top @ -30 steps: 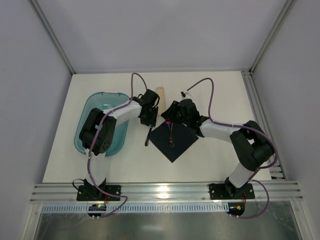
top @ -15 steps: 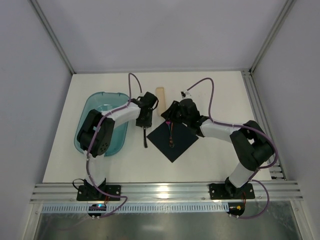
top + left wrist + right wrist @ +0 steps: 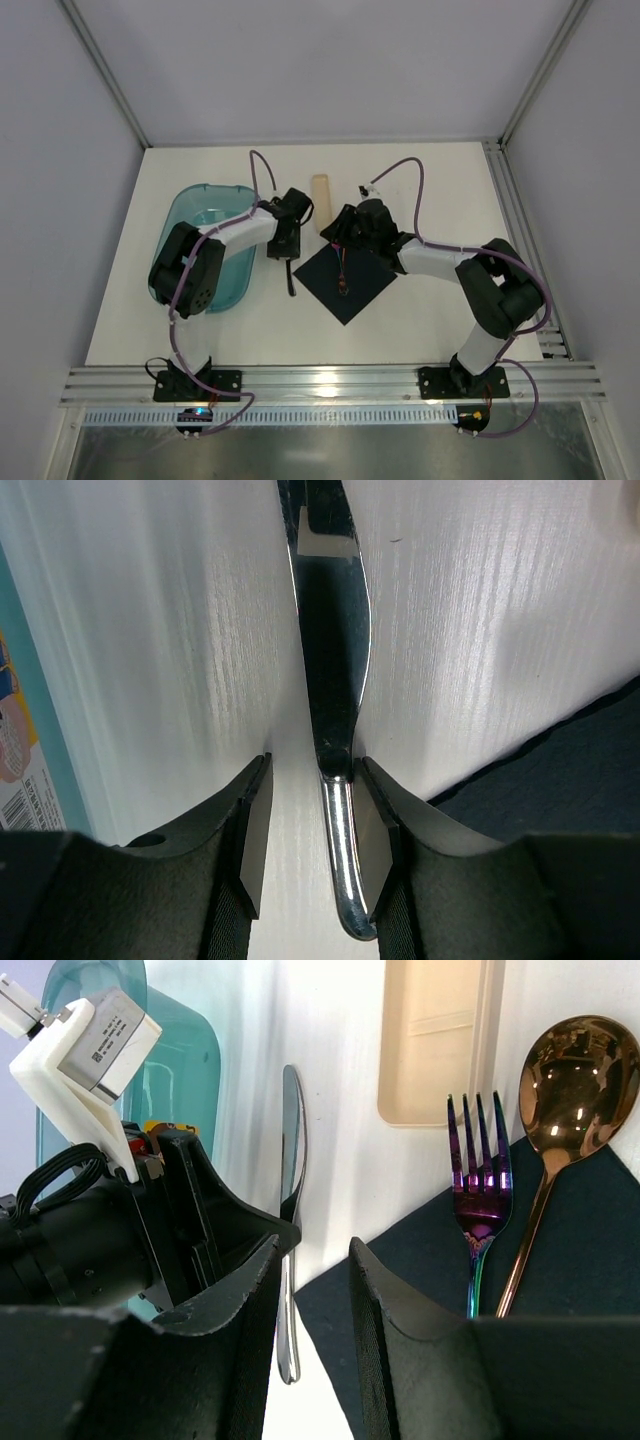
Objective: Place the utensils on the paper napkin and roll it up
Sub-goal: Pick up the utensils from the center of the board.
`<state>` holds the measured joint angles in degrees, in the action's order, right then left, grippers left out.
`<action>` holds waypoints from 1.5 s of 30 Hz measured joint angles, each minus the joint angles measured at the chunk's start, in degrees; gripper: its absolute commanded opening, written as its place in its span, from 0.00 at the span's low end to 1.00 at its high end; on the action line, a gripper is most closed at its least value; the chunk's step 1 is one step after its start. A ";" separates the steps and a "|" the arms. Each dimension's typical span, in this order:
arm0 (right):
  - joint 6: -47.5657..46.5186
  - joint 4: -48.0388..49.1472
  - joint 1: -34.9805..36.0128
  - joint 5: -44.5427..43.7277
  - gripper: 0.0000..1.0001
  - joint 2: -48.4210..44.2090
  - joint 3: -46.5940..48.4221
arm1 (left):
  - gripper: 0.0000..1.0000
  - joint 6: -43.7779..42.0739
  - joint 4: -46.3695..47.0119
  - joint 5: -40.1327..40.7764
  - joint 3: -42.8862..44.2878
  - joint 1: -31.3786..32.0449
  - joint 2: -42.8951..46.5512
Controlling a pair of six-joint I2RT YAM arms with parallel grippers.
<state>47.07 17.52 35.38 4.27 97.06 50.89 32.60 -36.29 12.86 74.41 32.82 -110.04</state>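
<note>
White table [image 3: 440, 200]: knife [image 3: 330, 660] beside paper napkin [image 3: 355, 292].

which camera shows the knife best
Left wrist: the knife fills the frame close up, lying between the left gripper's open fingers. Right wrist shows it off to one side and partly hidden. Top external shows only a thin dark sliver.

Top cam overhead, far; wrist cams low, close; all share knife [image 3: 330, 680].
</note>
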 measured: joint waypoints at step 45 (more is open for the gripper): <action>4.98 -0.59 5.42 1.03 0.45 22.25 17.70 | 0.00 1.42 6.78 -6.51 -10.47 -0.31 7.69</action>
<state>52.05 16.93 40.80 5.30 119.31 68.60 34.02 -29.52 6.35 63.94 32.51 -102.35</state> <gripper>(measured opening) 0.451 0.155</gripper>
